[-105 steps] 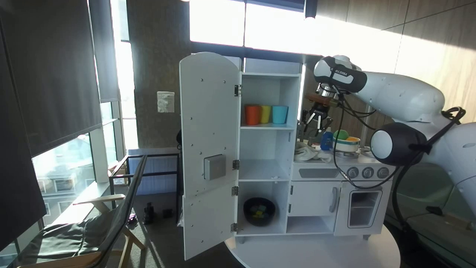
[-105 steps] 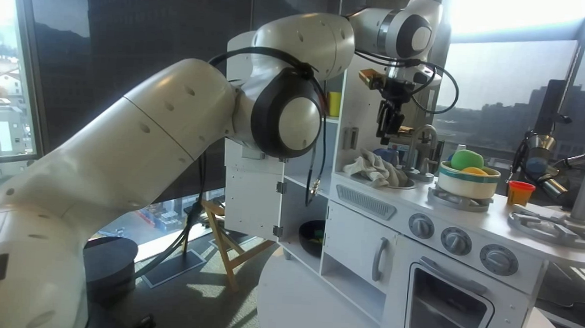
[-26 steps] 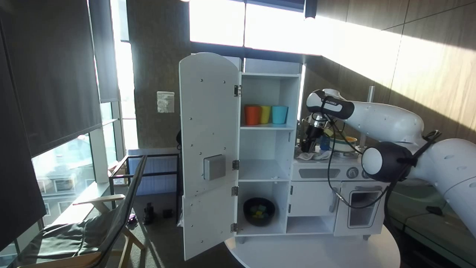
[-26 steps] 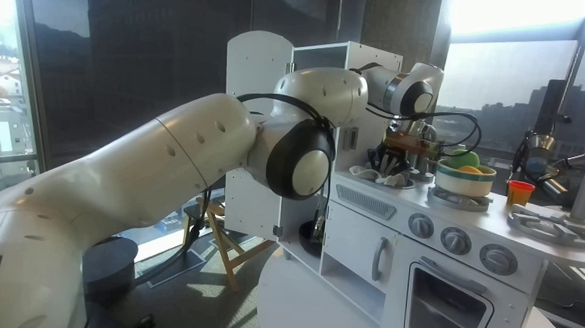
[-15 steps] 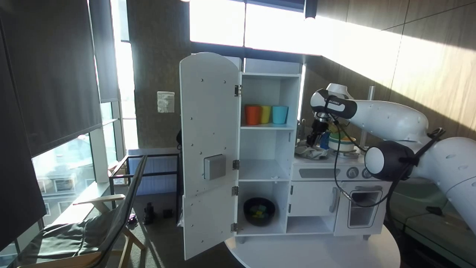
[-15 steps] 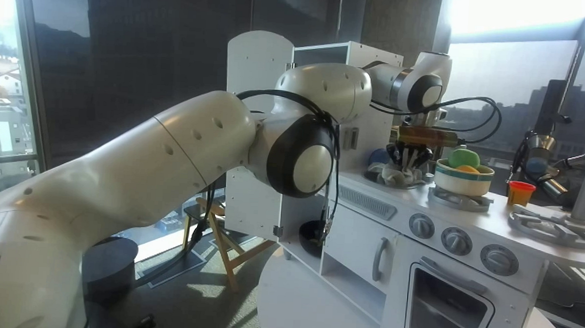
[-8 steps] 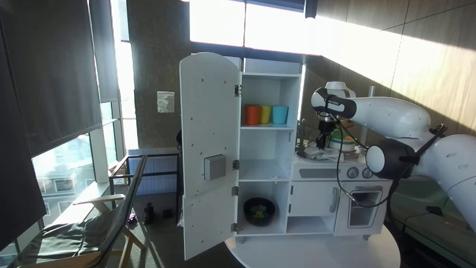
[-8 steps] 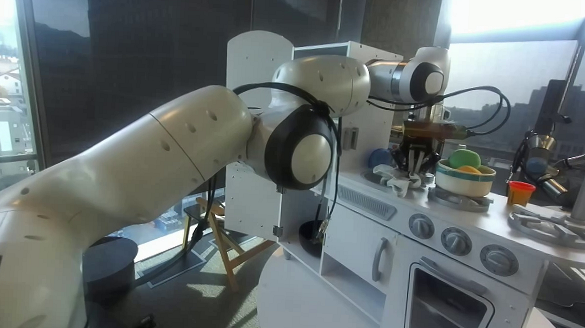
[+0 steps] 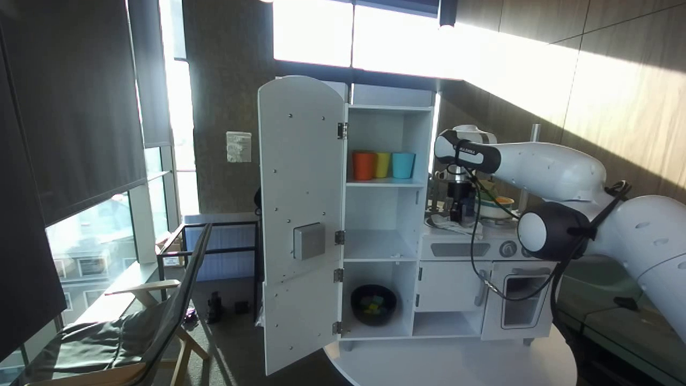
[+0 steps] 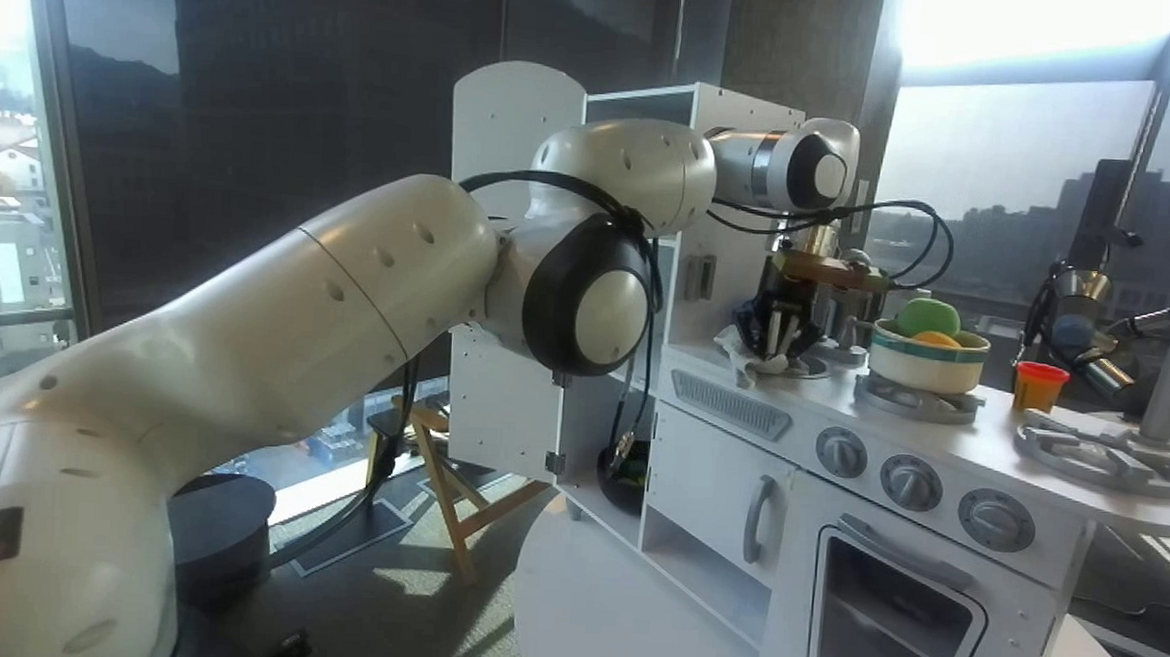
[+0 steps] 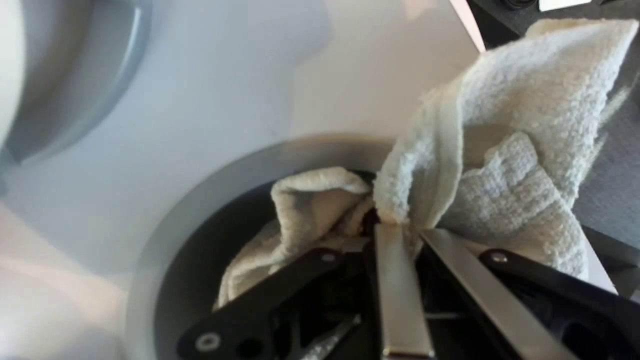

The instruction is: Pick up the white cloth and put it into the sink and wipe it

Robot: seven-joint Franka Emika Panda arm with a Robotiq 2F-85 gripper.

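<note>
White cloth (image 11: 530, 105) is partly down in the sink (image 11: 200, 202); the rest runs out over the rim onto the worktop (image 11: 215, 85). My hand (image 11: 413, 229) is clenched on it, fabric bunched between the fingertips (image 11: 393, 240). In both exterior views the hand hides part of the sink. Worktop: smooth, white, patchy sun and shade. Near the sink: white pot (image 10: 928, 369) with a teal band on a grey burner (image 10: 916, 406), a green round thing (image 10: 928, 316) and an orange thing (image 10: 937, 339) inside. Past that, orange tub (image 10: 1038, 390) with a red lid, then a second burner (image 10: 1104, 461). In an exterior view my cable (image 9: 489, 284) hangs across the oven door (image 9: 521, 311). Tall cabinet (image 9: 370, 206) next to the worktop, cabinet door (image 9: 303, 177) swung open; orange cup (image 9: 363, 165), yellow cup (image 9: 382, 165) and blue cup (image 9: 403, 165) on one shelf, black bowl (image 9: 373, 316) at the bottom. All of it sits on a round white base (image 9: 455, 362). Room: dark blind (image 9: 80, 107), low chair (image 9: 102, 340) well apart, wood-panelled wall (image 9: 627, 91) with a hard band of sunlight.
</note>
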